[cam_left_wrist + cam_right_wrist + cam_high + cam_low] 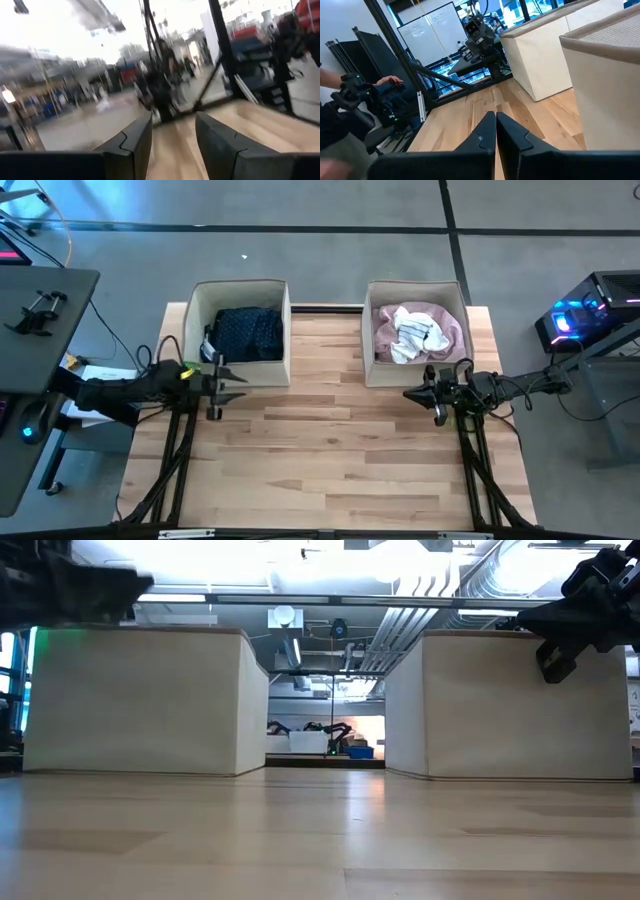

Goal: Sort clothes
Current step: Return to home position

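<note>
Left gripper (234,379): it is hanging over the table (330,465) just in front of the left bin (287,330) and pointing toward the middle; the left wrist view shows its fingers standing apart, with nothing between them.
Navy dotted dress (250,332): it is lying bunched inside the left bin, filling most of the floor.
Dress, axis: the bundle is running roughly across the bin's width, and no collar or hem is showing a clear direction.
Dress, handling: it is looking soft, light and limp, likely to drape and stretch when lifted; a raised fold near the top of the heap is probably the best place to pinch.
White cloth (415,332): it is resting crumpled on top of the pink shirt (452,330) in the right bin (367,330), its longer run slanting across the bin.
Pink shirt, handling: it is looking bulky but soft, and may drag the white cloth along; the exposed edge by the bin wall is seeming the safest hold.
Right gripper (410,393): it is hovering just in front of the right bin, its fingers pressed together on nothing.
</note>
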Controlling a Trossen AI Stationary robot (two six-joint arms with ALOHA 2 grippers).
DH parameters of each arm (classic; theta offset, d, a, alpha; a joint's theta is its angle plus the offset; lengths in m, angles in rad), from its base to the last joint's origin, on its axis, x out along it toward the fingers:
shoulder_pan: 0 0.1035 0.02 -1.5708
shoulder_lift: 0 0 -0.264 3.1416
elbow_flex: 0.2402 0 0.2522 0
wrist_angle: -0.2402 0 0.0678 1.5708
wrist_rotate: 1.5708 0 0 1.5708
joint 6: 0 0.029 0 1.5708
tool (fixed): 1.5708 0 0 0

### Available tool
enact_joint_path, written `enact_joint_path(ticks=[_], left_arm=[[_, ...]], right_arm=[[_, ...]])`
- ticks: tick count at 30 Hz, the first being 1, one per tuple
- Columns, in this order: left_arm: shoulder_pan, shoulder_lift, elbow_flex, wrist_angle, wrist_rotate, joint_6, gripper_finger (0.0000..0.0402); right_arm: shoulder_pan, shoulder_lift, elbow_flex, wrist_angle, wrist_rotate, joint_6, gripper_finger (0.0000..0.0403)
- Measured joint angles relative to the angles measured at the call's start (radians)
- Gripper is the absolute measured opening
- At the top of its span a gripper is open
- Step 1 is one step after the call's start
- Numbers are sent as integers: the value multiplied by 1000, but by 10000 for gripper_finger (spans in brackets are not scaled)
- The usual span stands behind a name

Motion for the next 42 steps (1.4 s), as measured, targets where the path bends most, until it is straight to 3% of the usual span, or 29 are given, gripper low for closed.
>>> enact_joint_path(ticks=[3, 21, 27, 30, 35, 38, 42], left_arm=[[1, -1, 0, 73, 0, 28, 140], [1, -1, 1, 74, 0, 46, 140], [0, 0, 2, 196, -2, 36, 140], [0, 0, 24, 184, -96, 36, 140], [0, 26, 61, 334, -127, -224, 140], [0, 34, 73, 403, -132, -533, 140], [-10, 70, 76, 368, -231, -1044, 140]], right_arm=[[0, 0, 0, 0, 0, 0, 0], [0, 0, 0, 0, 0, 0, 0], [0, 0, 0, 0, 0, 0, 0], [0, 0, 0, 0, 0, 0, 0], [0, 3, 0, 0, 0, 0, 0], [0, 5, 0, 0, 0, 0, 0], [0, 6, 0, 0, 0, 0, 0]])
